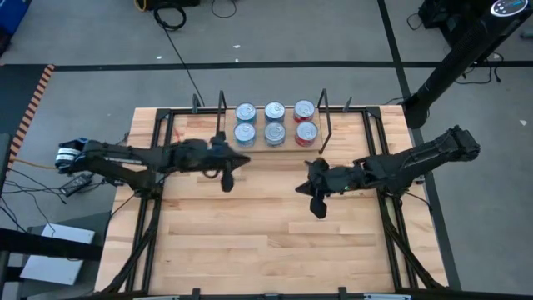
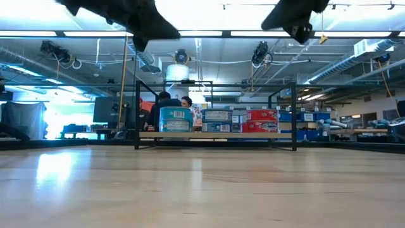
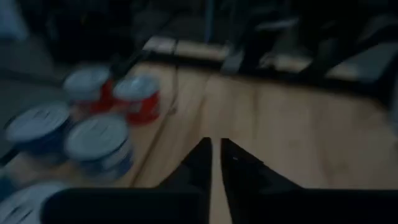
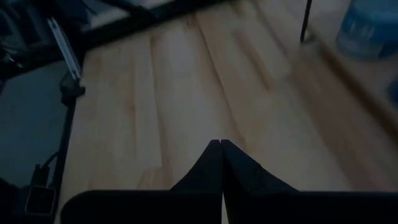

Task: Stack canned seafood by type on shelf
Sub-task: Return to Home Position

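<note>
Canned seafood, small flat round tins with shiny silver lids (image 1: 275, 133), is seen from above on the narrow light-wood shelf with black wire uprights (image 1: 260, 122). The lids form two rows of three, with the red-sided ones at the shelf's right end. The left gripper (image 1: 227, 177) hangs just in front of the shelf's left end. The right gripper (image 1: 317, 205) hangs farther in front of its right end.

In the low view, both are raised above shelf height. The back row is mostly hidden there, and stack heights are hard to make out.

In the blurred left wrist view, the fingers (image 3: 196, 169) are drawn almost together with nothing held. In the right wrist view, the fingers (image 4: 205, 169) are pressed together, empty.

If the left arm is swung out low, a wire upright could be clipped and the stacks toppled.
</note>
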`<state>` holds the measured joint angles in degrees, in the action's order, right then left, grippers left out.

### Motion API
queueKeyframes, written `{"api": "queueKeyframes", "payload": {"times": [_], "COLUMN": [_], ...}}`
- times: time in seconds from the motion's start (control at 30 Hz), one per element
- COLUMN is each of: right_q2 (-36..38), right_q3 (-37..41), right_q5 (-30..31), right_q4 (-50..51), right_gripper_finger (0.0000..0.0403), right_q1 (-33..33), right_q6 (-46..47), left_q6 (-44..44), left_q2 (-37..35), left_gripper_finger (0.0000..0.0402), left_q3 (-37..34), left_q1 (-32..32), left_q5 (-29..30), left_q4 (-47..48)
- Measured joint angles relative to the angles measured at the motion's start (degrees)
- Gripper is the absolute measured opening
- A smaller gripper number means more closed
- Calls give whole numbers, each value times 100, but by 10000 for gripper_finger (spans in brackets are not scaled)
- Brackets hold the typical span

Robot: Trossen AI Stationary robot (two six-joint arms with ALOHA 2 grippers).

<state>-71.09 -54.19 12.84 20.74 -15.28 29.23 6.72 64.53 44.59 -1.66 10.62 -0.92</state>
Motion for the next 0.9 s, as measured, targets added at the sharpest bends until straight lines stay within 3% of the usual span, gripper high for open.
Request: {"api": "queueKeyframes", "payload": {"times": [0.1, 0.33, 0.5, 0.7, 0.9], "right_q2": [212, 792, 1455, 2279, 3041], "right_q3": [0, 340, 1242, 2667, 3611], "right_q5": [65, 4, -119, -670, -928], "right_q4": [-106, -129, -775, -2074, -2408], "right_gripper_finger": [4, 3, 3, 2, 1], "right_q1": [93, 313, 462, 818, 1210], "right_q6": [-366, -918, -1177, -1247, -1335], "left_q6": [-7, 386, 405, 19, -50], "left_q2": [-224, -242, -224, -225, -227], "left_gripper_finger": [8, 3, 2, 1, 1], "left_q3": [-486, -1347, -1588, -1773, -2222], "left_q1": [59, 66, 66, 66, 55], "left_q5": [-294, -368, -362, -364, -362], "left_q4": [-989, -3005, -3213, -3280, -3586]}}
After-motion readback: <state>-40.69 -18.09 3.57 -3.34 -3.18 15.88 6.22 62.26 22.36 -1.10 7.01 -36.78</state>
